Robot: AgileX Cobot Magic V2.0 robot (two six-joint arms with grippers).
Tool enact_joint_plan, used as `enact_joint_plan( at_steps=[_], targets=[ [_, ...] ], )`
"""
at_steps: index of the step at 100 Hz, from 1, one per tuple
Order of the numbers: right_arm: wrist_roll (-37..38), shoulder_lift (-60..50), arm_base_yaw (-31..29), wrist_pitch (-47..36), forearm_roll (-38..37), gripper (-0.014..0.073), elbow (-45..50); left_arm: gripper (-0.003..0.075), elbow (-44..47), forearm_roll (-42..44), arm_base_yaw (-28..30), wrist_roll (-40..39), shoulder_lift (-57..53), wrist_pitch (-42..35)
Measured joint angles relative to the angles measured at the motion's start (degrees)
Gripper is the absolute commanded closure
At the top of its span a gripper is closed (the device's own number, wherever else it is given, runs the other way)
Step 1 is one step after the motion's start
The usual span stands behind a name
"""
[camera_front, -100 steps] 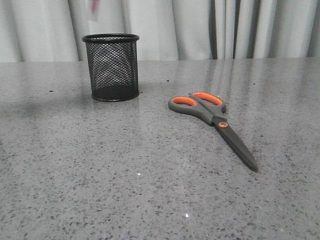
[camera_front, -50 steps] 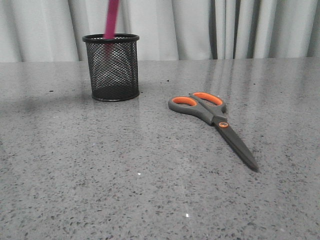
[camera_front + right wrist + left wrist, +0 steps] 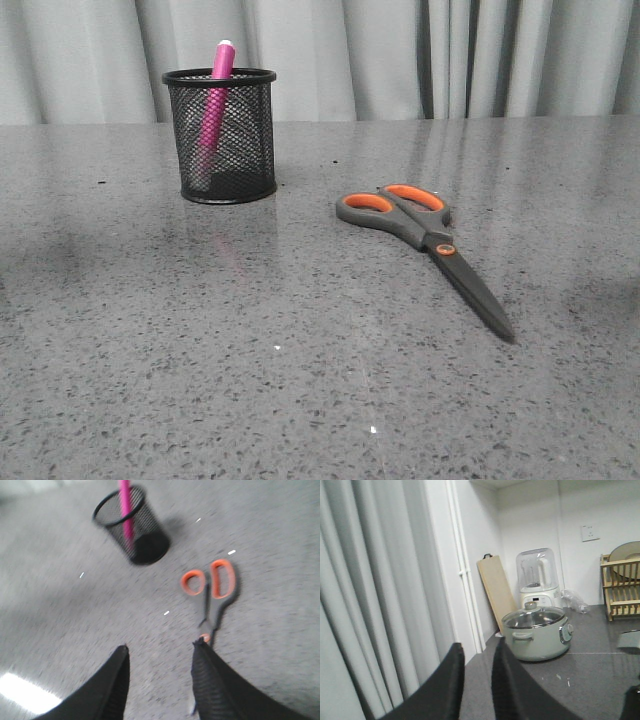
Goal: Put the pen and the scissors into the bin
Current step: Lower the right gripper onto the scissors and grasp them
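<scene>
1. Grey speckled stone tabletop (image 3: 250,350) runs back to pale curtains (image 3: 400,55).
2. On it, the slim magenta-pink pen (image 3: 213,100) leans inside the black wire-mesh cup (image 3: 225,150), white tip poking above the rim, its lower part veiled by mesh.
3. Beside it lie grey-and-orange scissors (image 3: 430,240), blades pointing toward the camera and to the right.
4. Blurred right wrist view shows the right gripper (image 3: 160,672) partly open above the blades, partly hiding them.
5. Left gripper (image 3: 477,672), fingers slightly apart and holding nothing, faces a pale green pot (image 3: 537,635).

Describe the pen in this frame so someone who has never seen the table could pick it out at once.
On the grey speckled table, look to the far left for the small black wire-mesh cylindrical cup. Standing tilted inside it is the slim magenta-pink pen, its small white end poking above the rim. It is the only pink thing; the grey scissors with orange-lined handles lie flat to the right.
</scene>
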Motion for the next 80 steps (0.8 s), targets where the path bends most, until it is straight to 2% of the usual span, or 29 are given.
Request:
enact_joint_plan(
  at_steps=[16,36,51,80],
  targets=[
    [-0.7,11.5,4.6,7.7,-2.0,0.0311,-11.3,0.0730,0.0,10.2,-3.0,-6.9,-11.2,-0.8],
    [2.0,27.2,5.6,19.0,-11.6,0.0237,-21.9,0.0730,3.1,23.4,-8.2,-15.6,-21.9,-3.6],
    [5.6,36.6,5.6,23.6,-17.2,0.0156,-26.7,0.0730,7.6,25.6,-8.6,-17.3,-28.6,-5.9],
    [8.9,49.0,5.6,25.4,-19.1,0.0159,-33.2,0.0730,13.9,25.9,-8.6,-17.7,-32.9,-8.2]
  ],
)
